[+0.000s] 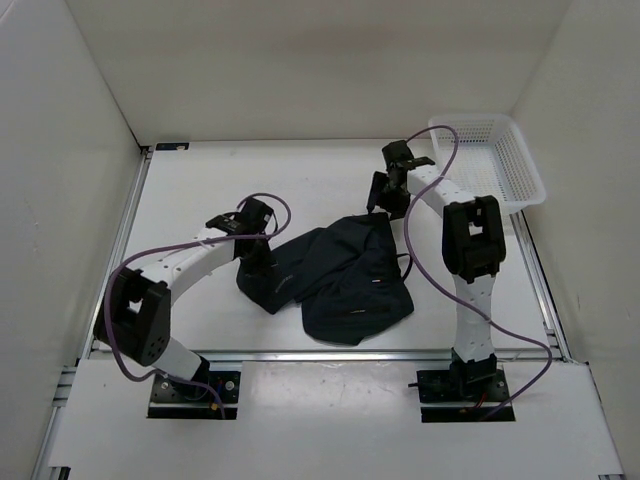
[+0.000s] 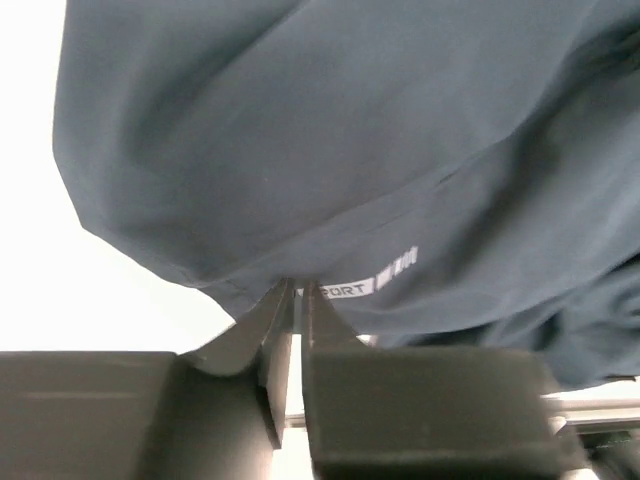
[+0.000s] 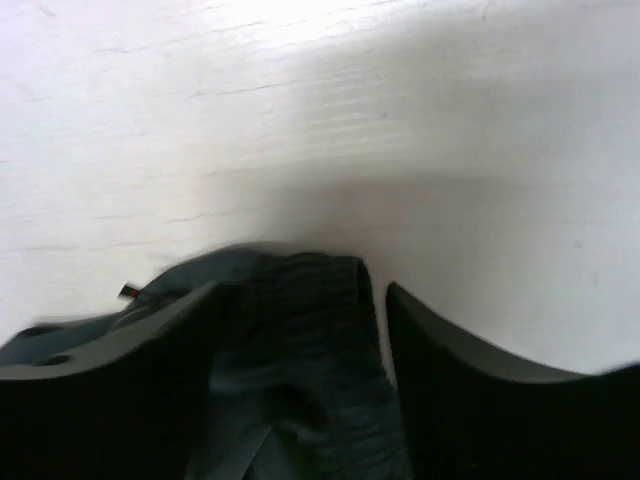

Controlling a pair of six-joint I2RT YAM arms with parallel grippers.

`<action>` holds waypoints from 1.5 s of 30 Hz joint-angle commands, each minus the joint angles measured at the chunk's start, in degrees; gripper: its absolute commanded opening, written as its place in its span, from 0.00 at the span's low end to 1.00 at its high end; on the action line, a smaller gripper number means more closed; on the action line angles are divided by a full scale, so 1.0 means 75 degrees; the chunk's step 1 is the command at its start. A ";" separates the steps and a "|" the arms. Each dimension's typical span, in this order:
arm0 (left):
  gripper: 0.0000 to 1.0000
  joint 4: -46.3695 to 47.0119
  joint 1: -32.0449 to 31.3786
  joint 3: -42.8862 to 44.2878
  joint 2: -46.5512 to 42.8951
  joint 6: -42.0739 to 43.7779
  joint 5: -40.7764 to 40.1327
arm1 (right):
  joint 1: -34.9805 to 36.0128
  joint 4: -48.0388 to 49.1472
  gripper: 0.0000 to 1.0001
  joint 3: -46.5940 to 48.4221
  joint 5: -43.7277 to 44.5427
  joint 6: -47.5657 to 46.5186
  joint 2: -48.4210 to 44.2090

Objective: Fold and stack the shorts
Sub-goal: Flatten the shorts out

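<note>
**Overhead view.** The dark navy soft fabric shorts (image 1: pixel 340 275) lie crumpled on the white table (image 1: pixel 200 180) just below the middle of the frame, between my two arms. The cloth is spread in uneven folds, with a broad lobe toward lower centre and a narrower part reaching up and to the right. The left arm (image 1: pixel 185 265) curves in from the lower left, and the left jaws come down on the left edge of the cloth. The right arm (image 1: pixel 470 250) rises from the lower right and bends back toward upper centre. The right jaws point down at the upper right tip of the shorts. A white plastic mesh basket (image 1: pixel 520 160) sits at the upper right of the table, well apart from the cloth.

**Left wrist view.** The shorts fill most of the frame. The left jaws stand together at lower centre, pinched on the hem. A small white printed label (image 2: pixel 360 286) lies on the hem just right of the tips. Bare table shows at the left edge.

**Right wrist view (blurred).** The right jaws stand apart, one at each lower corner of the frame, with a bunched ridge of the shorts between them. The cloth lies against the jaw at frame left. A thin strip of table shows between the cloth and the jaw at frame right, so I read no clamp here.
</note>
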 commanded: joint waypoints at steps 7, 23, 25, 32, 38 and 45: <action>1.00 -0.0112 0.0169 -0.0710 -0.0325 -0.0122 0.0550 | 0.0108 -0.0239 0.09 0.0227 0.0243 -0.0225 0.0215; 0.10 -0.0179 0.0684 0.0248 0.0369 0.0415 0.0108 | 0.0108 -0.0461 0.00 0.0016 0.0173 -0.0447 -0.0991; 0.10 -0.0938 0.1092 0.0995 -0.0052 0.0719 -0.0209 | 0.0108 -0.0566 0.00 0.0098 0.0336 -0.0448 -0.1271; 0.10 -0.2500 0.2207 0.4402 -0.0875 0.1341 -0.0773 | 0.0108 -0.1175 0.00 0.0859 0.0406 -0.0588 -0.2385; 0.10 -0.3356 0.2770 0.6553 -0.1716 0.1506 -0.0843 | 0.0260 -0.1247 0.00 0.0731 0.0489 -0.1324 -0.4200; 0.10 -0.3803 0.3357 0.7913 -0.2701 0.1506 -0.0855 | 0.0916 -0.1492 0.00 0.0520 0.0373 -0.2274 -0.6612</action>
